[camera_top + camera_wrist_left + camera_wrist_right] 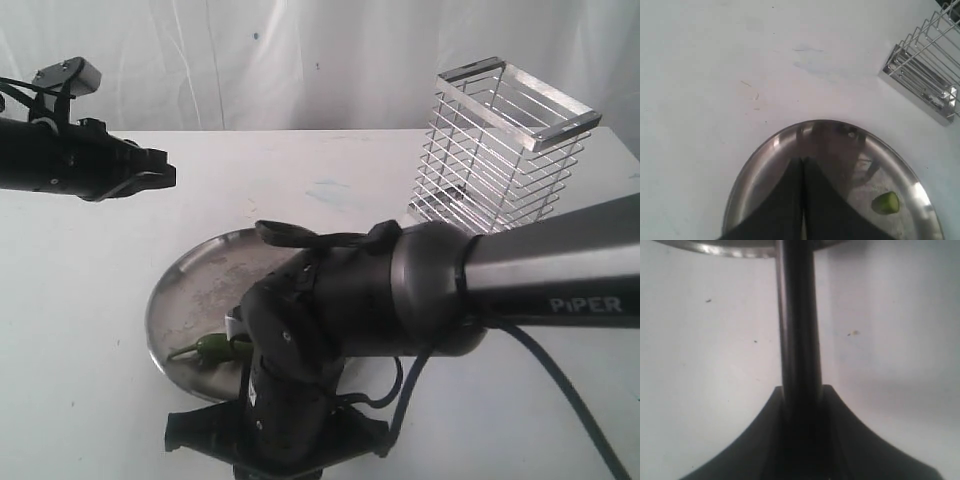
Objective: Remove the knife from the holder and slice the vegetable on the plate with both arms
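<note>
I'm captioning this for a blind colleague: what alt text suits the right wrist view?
The right gripper is shut on the knife, a slim dark shaft running straight away from the camera over the white table. Its far end reaches the shiny rim of the plate at the frame's edge.

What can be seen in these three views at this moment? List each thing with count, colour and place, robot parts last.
table: one, white, under everything.
plate: one, shiny steel, near the front middle of the table.
vegetable: one green chili with a cut end, on the plate's front part, partly behind the right arm; the left wrist view shows a green cut end on the plate.
holder: one, silver wire basket, standing at the back right.
knife: one, dark, gripped by the right claw, reaching toward the plate's rim.
left claw: one, black, above the table at the left, fingers together.
right claw: one, black, shut on the knife.
</note>
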